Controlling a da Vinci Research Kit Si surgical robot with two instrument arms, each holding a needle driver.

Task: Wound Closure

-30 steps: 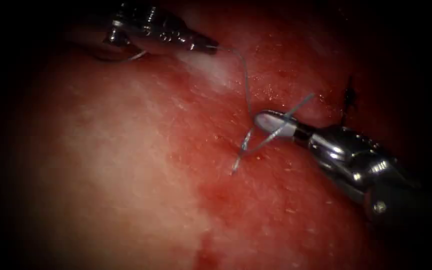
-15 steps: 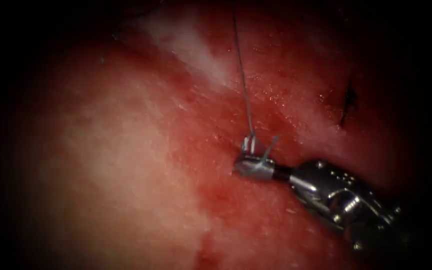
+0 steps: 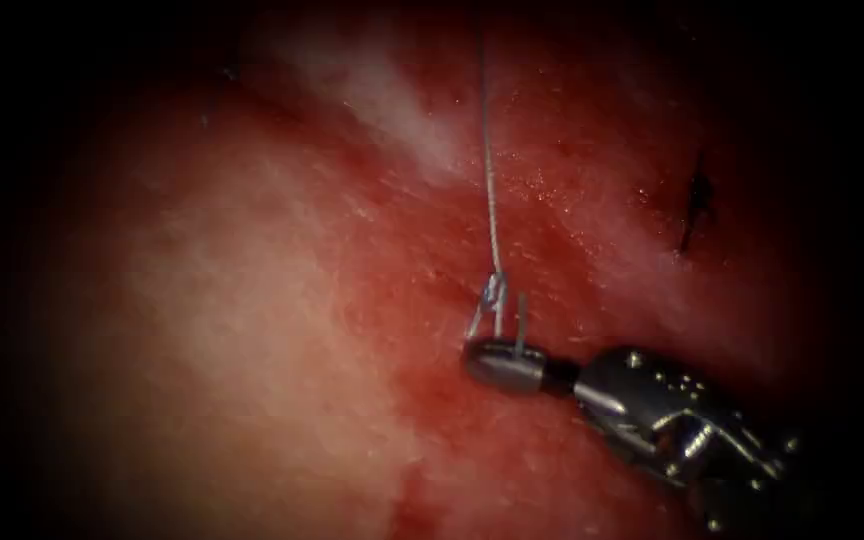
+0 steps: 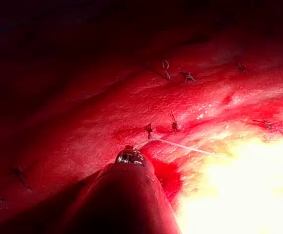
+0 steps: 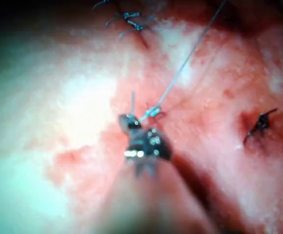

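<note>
The right tool (image 3: 497,362) is pinching the short thread end (image 3: 520,322) at the knot's (image 3: 493,292) 5 o'clock; judged step: knot tightening, calling for steady opposing tension.

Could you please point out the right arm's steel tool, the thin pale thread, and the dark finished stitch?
right arm's steel tool (image 3: 500,362): endoscope view, its tip.
thin pale thread (image 3: 490,180): endoscope view, taut strand.
dark finished stitch (image 3: 697,195): endoscope view, its knot.

My right tool (image 3: 497,362) is polished, glossy metal with bright glints. The thread (image 3: 490,190) looks like a fine, smooth, pale filament. The tissue (image 3: 252,300) appears wet, glistening and faintly grainy.
</note>
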